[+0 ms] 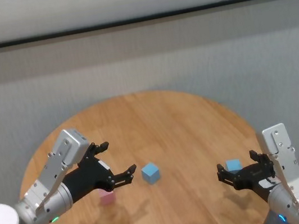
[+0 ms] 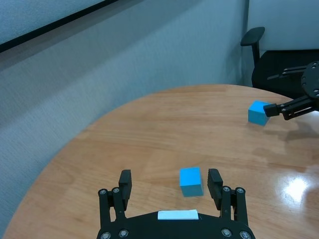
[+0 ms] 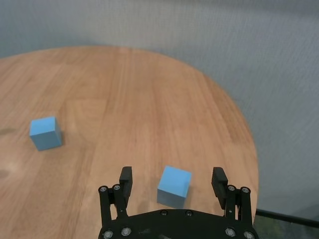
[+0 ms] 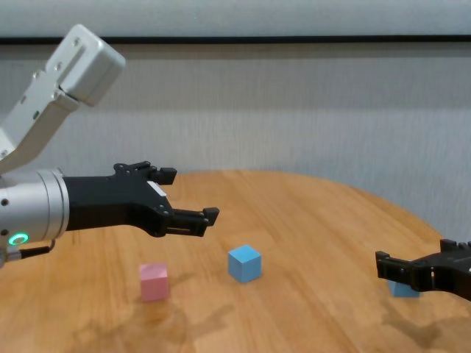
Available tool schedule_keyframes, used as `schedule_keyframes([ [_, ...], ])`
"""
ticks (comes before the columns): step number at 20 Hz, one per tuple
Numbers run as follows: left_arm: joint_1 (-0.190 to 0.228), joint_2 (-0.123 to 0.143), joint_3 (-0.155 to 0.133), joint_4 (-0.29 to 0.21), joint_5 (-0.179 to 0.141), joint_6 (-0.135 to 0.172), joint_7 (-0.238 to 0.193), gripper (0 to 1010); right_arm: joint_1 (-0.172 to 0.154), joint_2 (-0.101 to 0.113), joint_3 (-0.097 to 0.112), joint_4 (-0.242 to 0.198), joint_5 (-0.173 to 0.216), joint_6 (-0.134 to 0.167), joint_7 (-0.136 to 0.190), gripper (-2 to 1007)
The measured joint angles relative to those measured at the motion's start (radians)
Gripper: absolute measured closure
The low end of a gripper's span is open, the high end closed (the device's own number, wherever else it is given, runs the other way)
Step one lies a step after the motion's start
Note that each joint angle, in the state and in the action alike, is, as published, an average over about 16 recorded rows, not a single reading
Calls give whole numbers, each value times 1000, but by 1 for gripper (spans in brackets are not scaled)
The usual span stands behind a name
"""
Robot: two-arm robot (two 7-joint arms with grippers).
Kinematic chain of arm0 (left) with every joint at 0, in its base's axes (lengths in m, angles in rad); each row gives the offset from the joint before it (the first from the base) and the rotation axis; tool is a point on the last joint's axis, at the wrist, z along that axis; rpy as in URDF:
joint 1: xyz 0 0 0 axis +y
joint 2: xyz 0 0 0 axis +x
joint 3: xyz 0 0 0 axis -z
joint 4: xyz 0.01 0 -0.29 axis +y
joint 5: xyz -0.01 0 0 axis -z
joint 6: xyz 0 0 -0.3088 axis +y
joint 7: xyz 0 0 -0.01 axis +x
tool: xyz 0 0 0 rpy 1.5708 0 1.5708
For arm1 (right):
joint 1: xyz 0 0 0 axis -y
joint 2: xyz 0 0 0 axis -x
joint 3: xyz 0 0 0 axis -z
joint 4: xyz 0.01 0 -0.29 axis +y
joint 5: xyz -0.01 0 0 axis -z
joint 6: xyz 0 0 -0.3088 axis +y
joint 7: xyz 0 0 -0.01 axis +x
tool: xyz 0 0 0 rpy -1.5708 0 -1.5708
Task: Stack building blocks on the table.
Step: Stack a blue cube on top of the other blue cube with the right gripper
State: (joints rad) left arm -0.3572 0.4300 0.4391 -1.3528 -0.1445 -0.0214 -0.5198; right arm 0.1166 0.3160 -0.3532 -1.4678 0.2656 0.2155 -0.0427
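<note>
blocks: three, none stacked; pink block [image 1: 106, 196] at 8 o'clock on the desk [image 1: 162, 121], one blue block [image 1: 151, 172] near the middle, other blue block [image 1: 233, 165] at 4 o'clock | left tool [image 1: 118, 161]: wide open above pink block, holding nothing | right tool [image 1: 239, 170]: wide open above the 4 o'clock block, not squeezing | writing: none readable

We count three cubes on one round table [image 1: 167, 115]: two blue cubes [image 1: 151, 172] [image 1: 233, 164] and one pink cube [image 1: 107, 196]. We also count two open end effectors, left [image 1: 117, 159] and right [image 1: 239, 170].
</note>
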Motion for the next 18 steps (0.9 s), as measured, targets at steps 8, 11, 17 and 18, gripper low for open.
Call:
schedule_keyframes([
  [8,0,0,0,0,0,0,0,8,6,-3,-2,13,-44,-13,13,1],
  [11,0,0,0,0,0,0,0,8,8,-3,-4,16,-61,-21,19,1],
  [17,0,0,0,0,0,0,0,8,9,-5,-4,24,-88,-34,29,1],
  [18,0,0,0,0,0,0,0,8,10,-6,-3,27,-90,-36,31,1],
])
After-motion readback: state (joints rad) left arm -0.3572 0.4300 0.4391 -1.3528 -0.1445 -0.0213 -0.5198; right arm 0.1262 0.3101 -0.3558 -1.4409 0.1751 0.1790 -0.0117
